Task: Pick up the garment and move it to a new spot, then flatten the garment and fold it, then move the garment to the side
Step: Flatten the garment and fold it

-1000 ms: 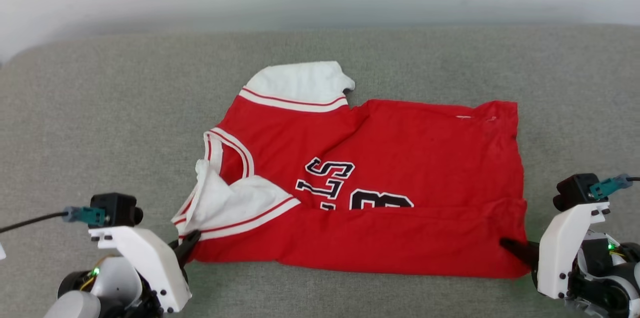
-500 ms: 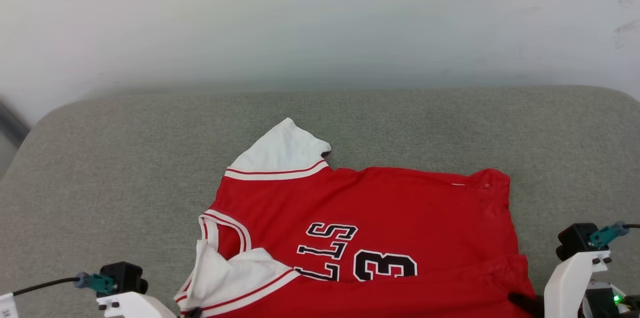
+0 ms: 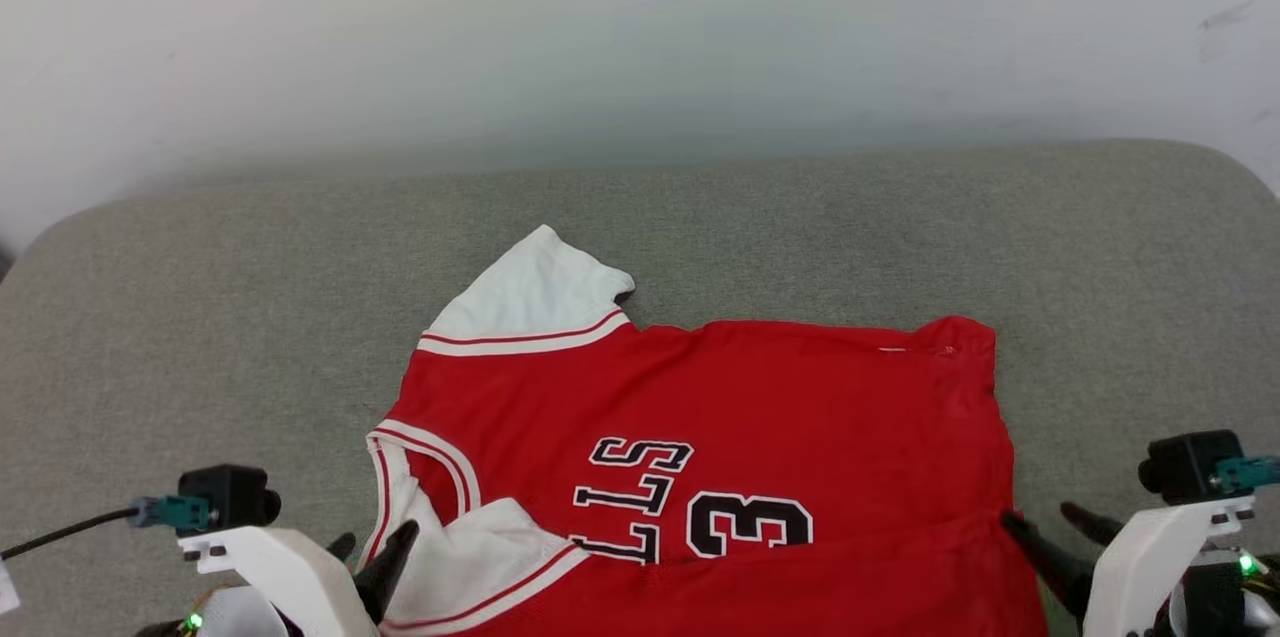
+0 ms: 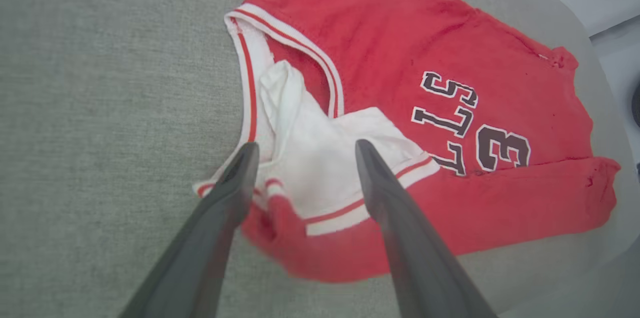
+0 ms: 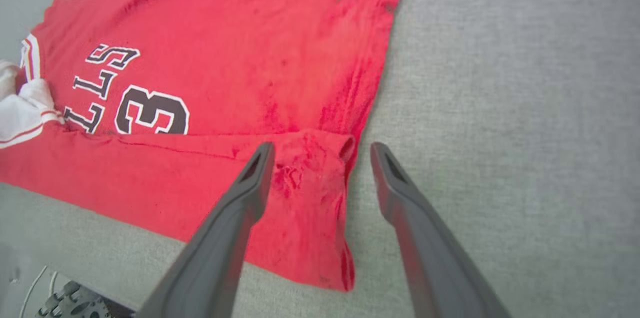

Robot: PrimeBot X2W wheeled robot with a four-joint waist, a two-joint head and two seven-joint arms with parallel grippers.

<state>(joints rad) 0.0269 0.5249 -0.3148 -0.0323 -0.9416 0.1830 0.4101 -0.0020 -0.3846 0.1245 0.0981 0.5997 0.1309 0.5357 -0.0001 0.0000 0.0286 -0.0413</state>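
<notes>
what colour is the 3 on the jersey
The number 3 is black with a white outline; clearest in the right wrist view.

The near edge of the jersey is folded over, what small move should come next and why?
Probably back both arms off the garment: the left gripper and right gripper have jaws open at the two ends of the folded strip, holding nothing, and the far white sleeve lies unfolded.

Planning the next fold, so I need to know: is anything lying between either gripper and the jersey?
Nothing visible does. The left gripper hangs open directly over the garment at its white-sleeved near corner. The right gripper is open over the near red corner. The garment lies straight on the grey cushion.
</notes>
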